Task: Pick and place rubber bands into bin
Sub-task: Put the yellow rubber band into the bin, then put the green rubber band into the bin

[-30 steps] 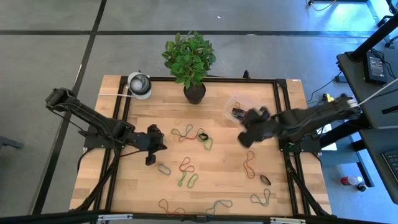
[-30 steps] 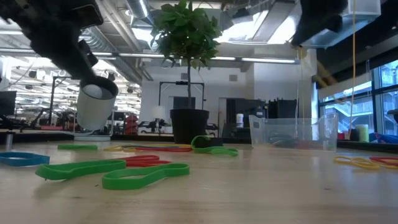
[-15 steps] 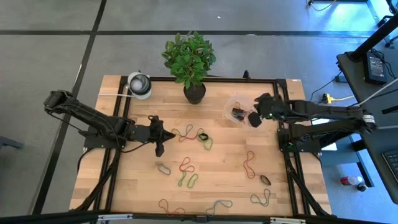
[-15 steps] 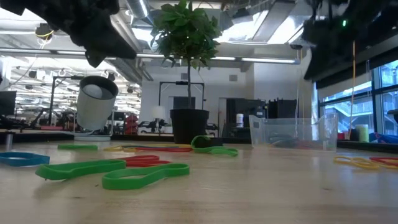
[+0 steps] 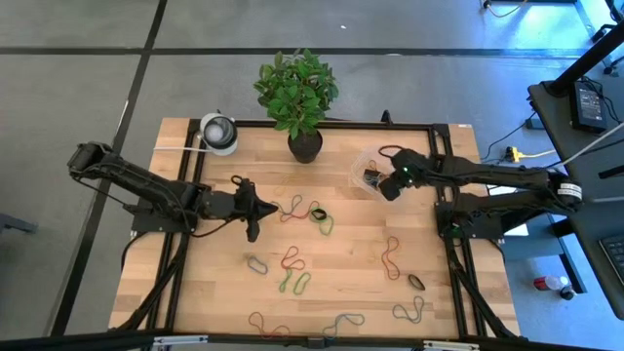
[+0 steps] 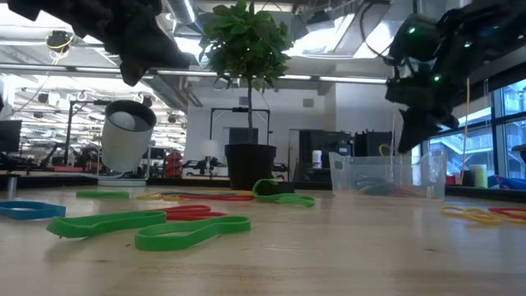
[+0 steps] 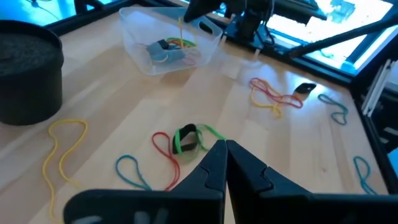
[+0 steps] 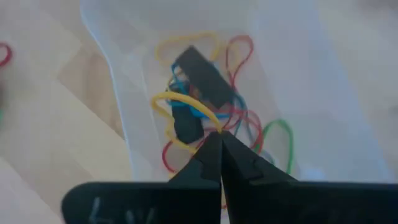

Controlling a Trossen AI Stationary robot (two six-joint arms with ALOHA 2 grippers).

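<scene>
- Right end effector (image 8: 219, 138) is up over the bin (image 5: 363, 164), fingers pressed together on a yellow rubber band (image 8: 180, 99) that loops out from the tips, right above the pile inside.
- The low view backs that up: the right end effector (image 6: 408, 131) hangs over the clear bin (image 6: 386, 177) with a thin yellow strand dangling toward it.
- The bin sits at the far right of the worktop (image 5: 341, 253), near the black plant pot (image 5: 304, 144), and already holds a tangle of red, yellow, blue and green bands plus a black piece.
- So the step in hand reads as the drop: band carried, now poised over the container.
- Next move, by my reckoning: spread the fingers while the band hangs inside the rim. It's floppy, so it may cling to a fingertip; a small dip or shake could be needed.
- Over to the left end effector (image 7: 225, 149): fingers shut, nothing between them, hovering above the worktop just short of the cluster of red, green and blue bands (image 7: 180, 144).
- In the high view the left end effector (image 5: 255, 208) points toward that same cluster (image 5: 302, 211).
- It looks set for the next pick, which calls for opening up, coming down and closing on a single loop rather than the whole knot.
- Plenty still loose: more bands (image 5: 292, 271) mid-worktop, others (image 5: 392, 258) to the right and along the near edge.
</scene>
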